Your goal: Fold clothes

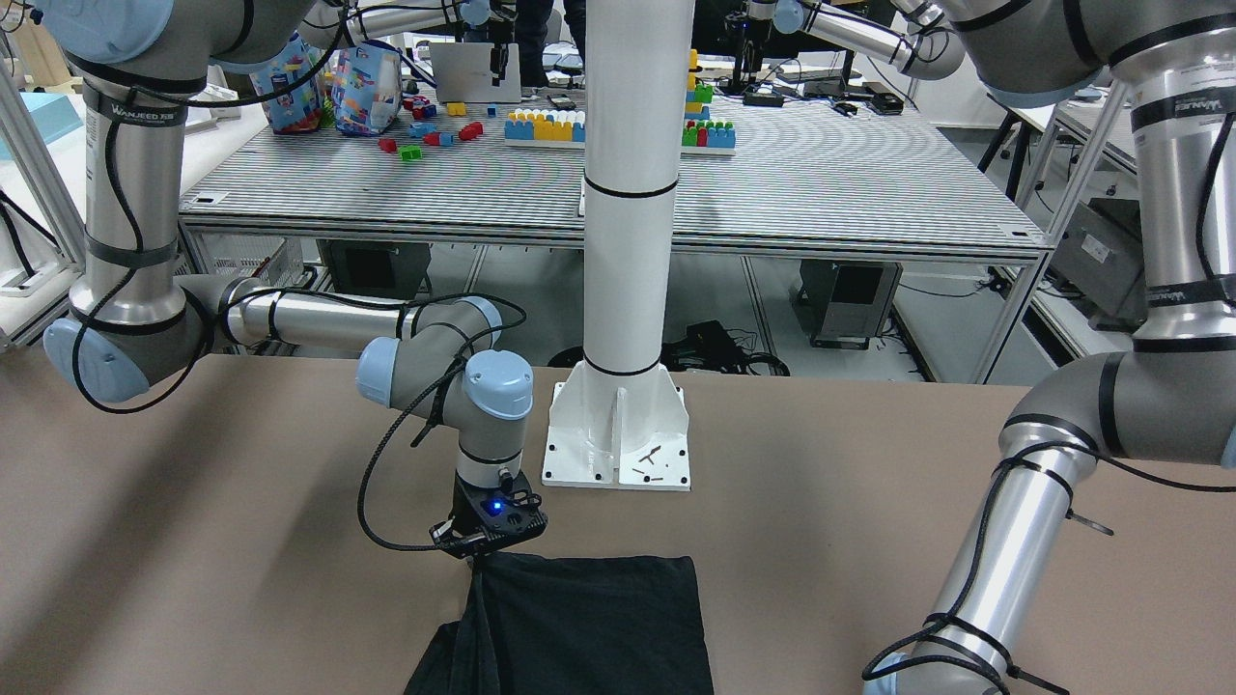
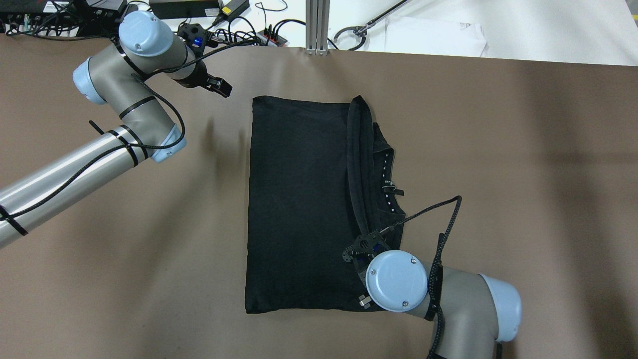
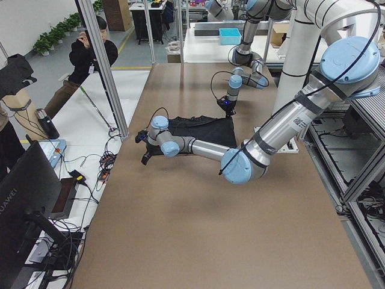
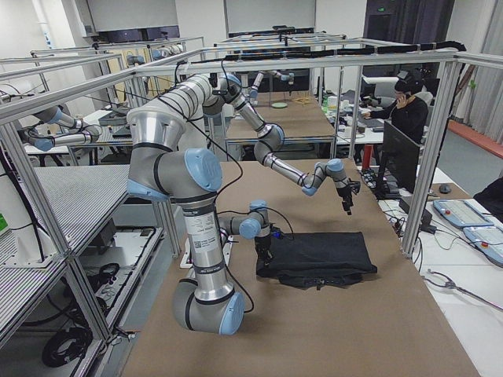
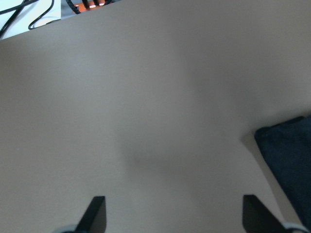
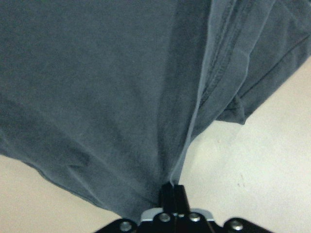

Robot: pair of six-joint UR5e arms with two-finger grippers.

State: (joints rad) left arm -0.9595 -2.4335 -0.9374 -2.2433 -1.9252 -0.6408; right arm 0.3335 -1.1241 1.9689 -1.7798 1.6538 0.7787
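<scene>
The black garment (image 2: 299, 199) lies flat on the brown table, folded lengthwise, with its collar and a raised fold along its right side (image 2: 364, 164). My right gripper (image 2: 366, 244) is shut on that right-hand layer and holds it pinched up off the table; the right wrist view shows the fabric (image 6: 121, 97) running into the closed fingers (image 6: 172, 191). It also shows in the front view (image 1: 480, 552). My left gripper (image 2: 219, 87) is open and empty above bare table just left of the garment's far left corner (image 5: 289, 155), fingers (image 5: 96, 213) apart.
The white post base (image 1: 618, 434) stands at the table's robot side. Cables and power bricks (image 2: 199, 15) and a white sheet (image 2: 433, 37) lie past the far edge. An operator (image 3: 90, 54) sits beyond that edge.
</scene>
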